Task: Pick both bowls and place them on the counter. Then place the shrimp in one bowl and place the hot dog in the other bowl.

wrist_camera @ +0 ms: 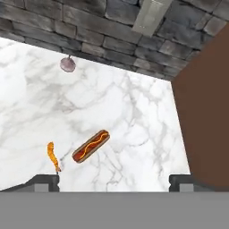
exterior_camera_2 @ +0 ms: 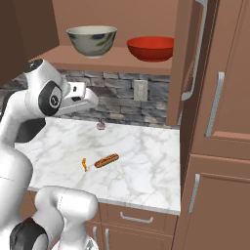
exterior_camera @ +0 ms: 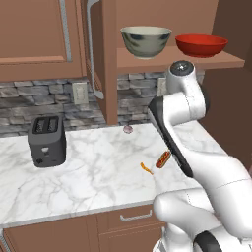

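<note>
Bowls on the shelf, food on the tabletop.
From my left base view, the grey-beige bowl [exterior_camera: 146,41] and wider red bowl [exterior_camera: 201,45] sit side by side on the wooden shelf [exterior_camera: 231,60], insides hidden. My right base view shows the hot dog [exterior_camera_2: 106,160] and the thin orange shrimp [exterior_camera_2: 84,164] just beside it on the marble tabletop [exterior_camera_2: 146,166]. In my hand view, the end effector [wrist_camera: 114,182] has its tips wide apart, holding nothing.

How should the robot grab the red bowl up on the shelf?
Probably by its rim. The red bowl is wide and shallow, sits upright on the open shelf, and stands apart from the grey bowl. Come from the front, one open jaw inside the near rim and one outside, then lift it out.
</note>
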Available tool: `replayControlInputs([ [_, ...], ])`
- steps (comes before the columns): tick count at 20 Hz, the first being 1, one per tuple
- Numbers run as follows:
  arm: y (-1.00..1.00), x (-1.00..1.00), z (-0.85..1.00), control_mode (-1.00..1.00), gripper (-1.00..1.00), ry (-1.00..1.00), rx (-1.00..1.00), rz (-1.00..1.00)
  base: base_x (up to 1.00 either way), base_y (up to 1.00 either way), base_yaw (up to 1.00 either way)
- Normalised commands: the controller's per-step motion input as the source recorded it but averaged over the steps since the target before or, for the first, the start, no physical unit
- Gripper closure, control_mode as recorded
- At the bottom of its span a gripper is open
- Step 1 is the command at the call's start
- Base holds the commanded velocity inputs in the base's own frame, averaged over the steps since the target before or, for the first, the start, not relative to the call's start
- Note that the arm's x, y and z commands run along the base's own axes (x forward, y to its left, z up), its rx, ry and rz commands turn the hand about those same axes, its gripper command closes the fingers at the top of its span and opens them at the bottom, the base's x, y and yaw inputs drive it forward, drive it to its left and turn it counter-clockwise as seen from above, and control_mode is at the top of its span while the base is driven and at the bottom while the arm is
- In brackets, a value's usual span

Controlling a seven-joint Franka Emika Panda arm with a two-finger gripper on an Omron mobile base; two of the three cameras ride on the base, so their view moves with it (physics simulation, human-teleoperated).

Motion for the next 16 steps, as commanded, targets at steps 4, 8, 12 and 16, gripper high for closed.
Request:
replayControlInputs([
  [4,-0.26,-0.32,0.84,-1.00,-1.00,-0.23,-0.33,0.01,0.00,0.00,0.00],
  [8,-0.25,-0.12,0.93,-1.00,-1.00,-0.02,-0.27,0.00,0.00,0.00,0.00],
  [12,-0.32,-0.17,0.91,-1.00,-1.00,0.00,-0.20,0.00,0.00,0.00,0.00],
  [16,-0.29,-0.15,0.98,-1.00,-1.00,0.01,-0.12,0.00,0.00,0.00,0.00],
])
